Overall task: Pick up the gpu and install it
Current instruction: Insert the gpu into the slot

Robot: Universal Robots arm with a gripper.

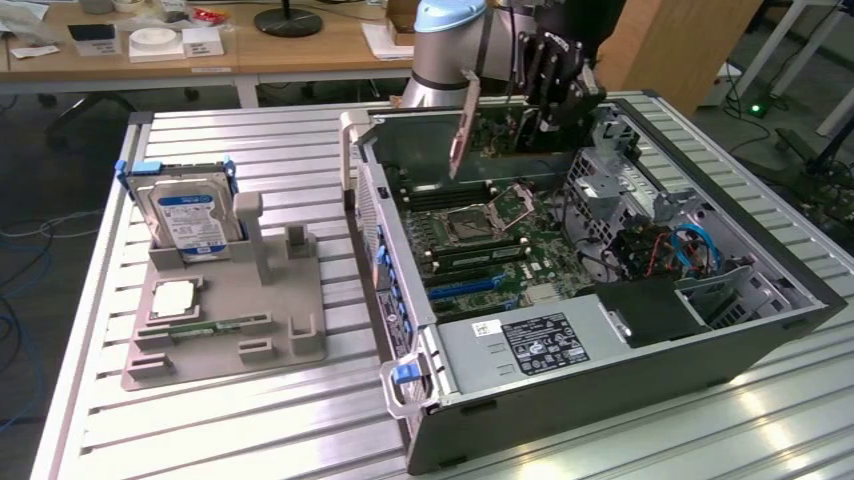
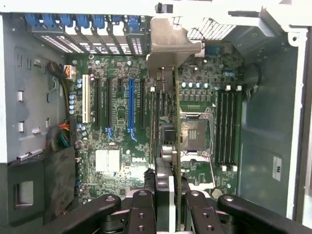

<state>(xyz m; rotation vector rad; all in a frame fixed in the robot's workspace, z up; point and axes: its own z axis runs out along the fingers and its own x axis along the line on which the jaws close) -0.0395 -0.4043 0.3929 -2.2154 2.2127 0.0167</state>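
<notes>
Right now the gripper (image 1: 545,120) is clamped on the gpu (image 1: 497,130), holding it by its top edge over the open PC case (image 1: 601,390). The card hangs upright and edge-on, w/ its metal bracket end toward the case's rear wall, on the exterior view's left. It sits above the motherboard (image 1: 494,240), over the middle of the case.

Wrist view: the fingers (image 2: 141,204) grip the gpu (image 2: 165,146) from both sides, and the card runs as a thin line away from the cam to its bracket. It lines up w/ the board area between the black expansion slots and the CPU socket (image 2: 195,129). The blue slot (image 2: 130,109) is off to one side, apart from the card. Can't tell if the card's lower edge touches a slot or hangs just above.

Beside the case on the exterior view's left, a grey fixture tray (image 1: 267,320) lies on the slatted aluminium table (image 1: 267,430). A hard drive (image 1: 187,220) stands upright at the tray's far end. A CPU chip (image 1: 174,298) and a narrow green memory stick (image 1: 220,327) lie flat nearer the cam.
</notes>
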